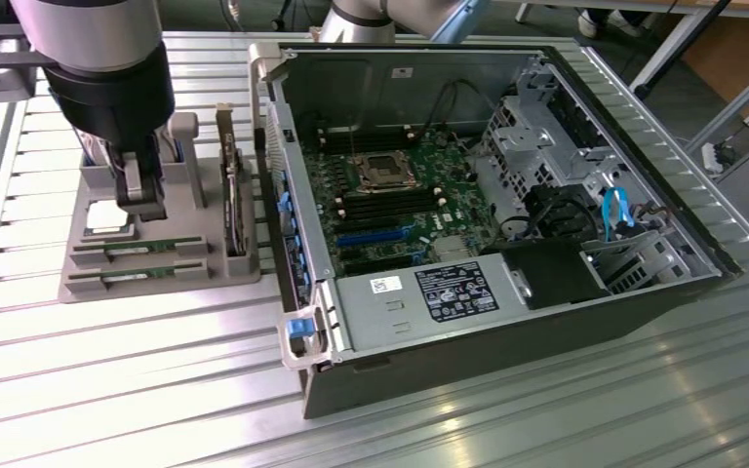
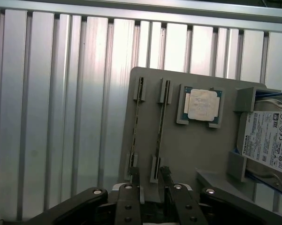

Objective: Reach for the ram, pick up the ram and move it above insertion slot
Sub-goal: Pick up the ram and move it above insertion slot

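Well, the gripper [image 1: 140, 207] hides part of the grey holder [image 1: 153, 290] at the exterior view's left, and the hard drive [image 2: 267, 140] is cut off by the wrist picture's edge. The jaws stand apart and hold nothing. The ram [image 2: 160, 123] stands on its edge in the holder, one end in line with the gap between the fingers [image 2: 131, 201], not gripped. I count two such sticks, the second stick [image 2: 137, 123] just beside, one processor [image 2: 200, 105], one open computer [image 1: 479, 195].
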`<state>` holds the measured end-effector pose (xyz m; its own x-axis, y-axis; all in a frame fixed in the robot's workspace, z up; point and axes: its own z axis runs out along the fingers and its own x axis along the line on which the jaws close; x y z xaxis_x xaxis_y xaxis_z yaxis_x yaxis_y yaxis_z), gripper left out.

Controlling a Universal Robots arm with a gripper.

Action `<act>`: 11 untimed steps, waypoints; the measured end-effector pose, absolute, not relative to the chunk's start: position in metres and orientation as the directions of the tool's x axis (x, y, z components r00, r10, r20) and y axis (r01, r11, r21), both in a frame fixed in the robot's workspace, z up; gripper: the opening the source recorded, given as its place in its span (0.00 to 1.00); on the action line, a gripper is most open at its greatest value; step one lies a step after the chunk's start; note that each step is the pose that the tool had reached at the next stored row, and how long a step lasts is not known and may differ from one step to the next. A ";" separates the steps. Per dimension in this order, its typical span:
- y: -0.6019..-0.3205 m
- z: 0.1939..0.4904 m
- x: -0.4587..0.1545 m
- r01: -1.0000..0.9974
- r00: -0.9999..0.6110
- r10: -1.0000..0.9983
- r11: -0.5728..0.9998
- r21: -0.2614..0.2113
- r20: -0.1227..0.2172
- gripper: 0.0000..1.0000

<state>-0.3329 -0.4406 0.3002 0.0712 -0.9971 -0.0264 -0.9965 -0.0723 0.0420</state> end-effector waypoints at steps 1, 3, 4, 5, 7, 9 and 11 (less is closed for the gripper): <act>-0.441 0.300 -0.333 -0.997 0.071 -0.997 -0.072 0.042 -0.026 0.30; -0.441 0.299 -0.333 -0.997 0.071 -0.997 -0.072 0.042 -0.026 0.30; -0.441 0.298 -0.333 -0.997 0.071 -0.997 -0.072 0.042 -0.026 0.30; -0.441 0.298 -0.333 -0.997 0.071 -0.997 -0.072 0.042 -0.026 0.30; -0.442 0.296 -0.333 -0.997 0.071 -0.997 -0.072 0.042 -0.026 0.30; -0.442 0.295 -0.333 -0.997 0.071 -0.997 -0.072 0.042 -0.026 0.30; -0.442 0.294 -0.333 -0.997 0.071 -0.997 -0.072 0.042 -0.026 0.30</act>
<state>-0.3330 -0.4421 0.2945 0.0712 -0.9971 -0.0263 -0.9965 -0.0722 0.0420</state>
